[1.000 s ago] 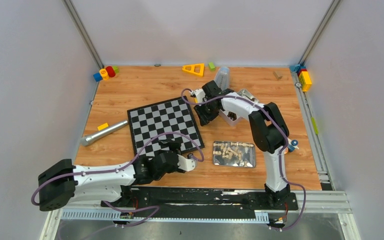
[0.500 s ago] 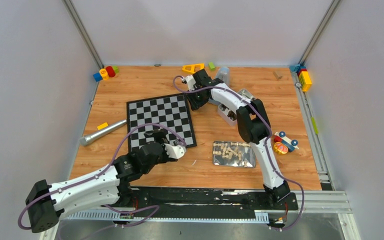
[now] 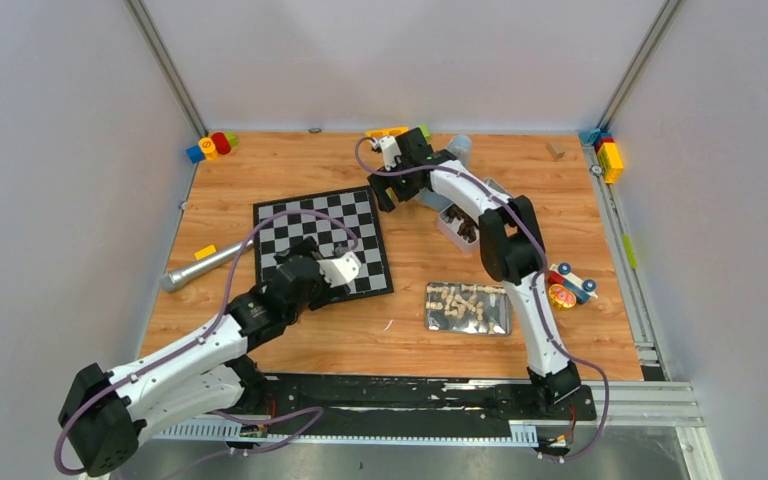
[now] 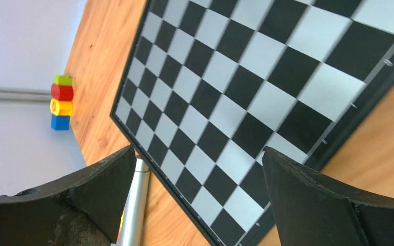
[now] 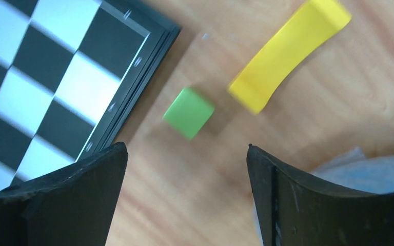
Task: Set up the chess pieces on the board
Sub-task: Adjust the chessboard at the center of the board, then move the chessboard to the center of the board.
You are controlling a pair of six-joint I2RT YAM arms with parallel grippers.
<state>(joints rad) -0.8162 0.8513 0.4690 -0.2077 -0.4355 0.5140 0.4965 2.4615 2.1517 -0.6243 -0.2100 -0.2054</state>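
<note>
Top external, left claw (image 3: 298,258) wide apart above board (image 3: 345,215)

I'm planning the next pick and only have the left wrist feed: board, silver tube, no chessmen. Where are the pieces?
Observer: The light chess pieces lie heaped in a metal tray on the table, the dark ones in a white box, both right of the board and apart from it.
Operator: Any on the board?
Observer: None on the squares that show in the top view.
Operator: What's the right arm doing?
Observer: The right gripper is open and empty, just past the board's far right corner, with a green block and a yellow block on the table below it.
</note>
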